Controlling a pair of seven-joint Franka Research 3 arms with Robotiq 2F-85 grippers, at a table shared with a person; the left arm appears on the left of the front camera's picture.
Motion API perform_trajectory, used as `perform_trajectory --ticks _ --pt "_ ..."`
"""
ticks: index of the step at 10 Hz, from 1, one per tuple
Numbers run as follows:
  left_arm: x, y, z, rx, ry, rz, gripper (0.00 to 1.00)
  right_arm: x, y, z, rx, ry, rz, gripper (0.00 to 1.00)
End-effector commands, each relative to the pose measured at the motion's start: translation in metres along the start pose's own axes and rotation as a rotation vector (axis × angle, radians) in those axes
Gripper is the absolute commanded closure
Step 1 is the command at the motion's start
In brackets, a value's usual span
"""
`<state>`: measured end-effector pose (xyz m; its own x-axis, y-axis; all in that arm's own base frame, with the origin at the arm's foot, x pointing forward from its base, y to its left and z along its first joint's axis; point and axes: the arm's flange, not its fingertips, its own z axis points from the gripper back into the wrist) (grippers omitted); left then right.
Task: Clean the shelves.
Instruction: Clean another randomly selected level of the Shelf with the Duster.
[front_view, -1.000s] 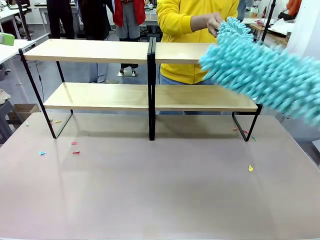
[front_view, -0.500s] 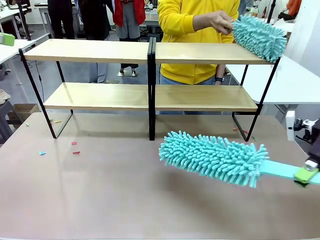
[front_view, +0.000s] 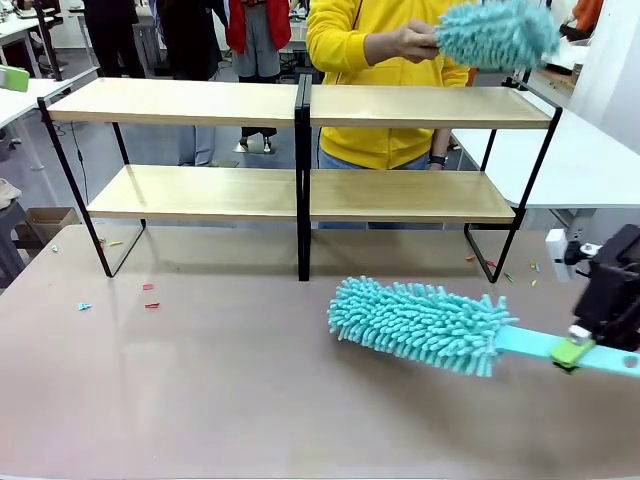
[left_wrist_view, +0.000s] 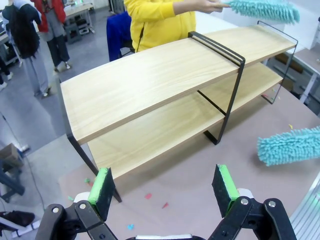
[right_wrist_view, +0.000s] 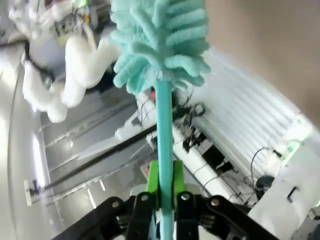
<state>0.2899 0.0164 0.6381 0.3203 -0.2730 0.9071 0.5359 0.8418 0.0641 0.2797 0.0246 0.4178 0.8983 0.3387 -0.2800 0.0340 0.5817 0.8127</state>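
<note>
Lifted off the top board, the person's duster (front_view: 497, 32) hovers; right fingers (front_view: 578, 345) clench their duster (front_view: 420, 323) low over the table (front_view: 200, 400); left fingers (left_wrist_view: 162, 184) released; shelves (front_view: 300, 105) far; next, reach down and forward and sweep the table under the right shelf.

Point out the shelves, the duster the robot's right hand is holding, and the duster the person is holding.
shelves (front_view: 420, 106): front view, top board, right half.
robot's duster (front_view: 415, 324): front view, fluffy turquoise head.
person's duster (front_view: 495, 33): front view, fluffy head above the top shelf.
</note>
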Motion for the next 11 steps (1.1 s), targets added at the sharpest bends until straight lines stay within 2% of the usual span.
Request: perform_trajectory --ticks 1,2,4,6,7,9,11 --pt "0.0 -0.001 0.0 0.004 0.001 0.001 0.0 0.034 -0.005 -0.01 -0.008 -0.072 -0.022 0.87" --pt "0.0 -0.001 0.0 0.004 0.001 0.001 0.0 0.039 -0.011 -0.006 0.004 -0.092 -0.026 0.87" --pt "0.0 -0.001 0.0 0.004 0.001 0.001 0.0 0.049 -0.024 0.003 0.029 -0.207 -0.037 0.87" --pt "0.0 -0.001 0.0 0.004 0.001 0.001 0.0 0.06 -0.039 0.013 0.025 -0.371 -0.027 0.87" --pt "0.0 -0.001 0.0 0.004 0.001 0.001 0.0 0.069 -0.043 0.012 0.026 -0.419 -0.021 0.87" --pt "0.0 -0.001 0.0 0.004 0.001 0.001 0.0 0.095 -0.056 0.005 -0.025 -0.488 -0.079 0.87" --pt "0.0 -0.001 0.0 0.004 0.001 0.001 0.0 0.103 -0.057 0.003 -0.104 -0.581 -0.118 0.87"
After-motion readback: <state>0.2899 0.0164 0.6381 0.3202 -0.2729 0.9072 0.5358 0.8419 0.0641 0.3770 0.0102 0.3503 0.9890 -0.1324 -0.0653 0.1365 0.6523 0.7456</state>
